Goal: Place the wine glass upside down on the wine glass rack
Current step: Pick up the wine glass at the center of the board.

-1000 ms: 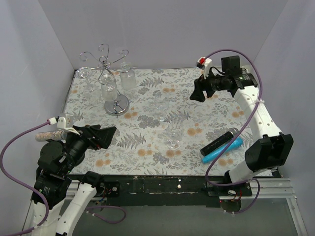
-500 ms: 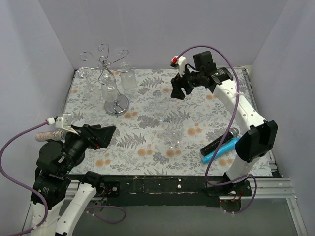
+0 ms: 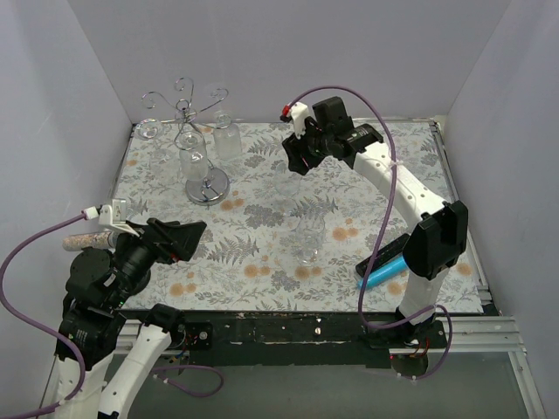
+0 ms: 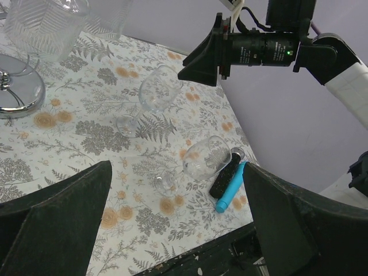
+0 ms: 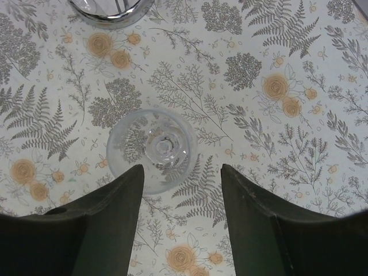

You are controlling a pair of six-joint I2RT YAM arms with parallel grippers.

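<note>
The right gripper (image 5: 181, 168) is hanging over the wine glass (image 5: 154, 146) in the middle of the table, fingers spread apart. The left gripper (image 4: 176, 172) is waiting near left, fingers spread wide. The wine glass rack (image 3: 208, 186) is standing far left.

A fern-and-flower cloth (image 3: 157, 188) is covering the whole table. Over at the front right, a black mic (image 3: 382, 254) is lying right up against a blue tube (image 3: 390, 272), both angled the same way. A front glass (image 3: 307, 237) is standing near them, to their left. A speckled roll (image 3: 83, 237) is sitting off the cloth's left edge.
</note>
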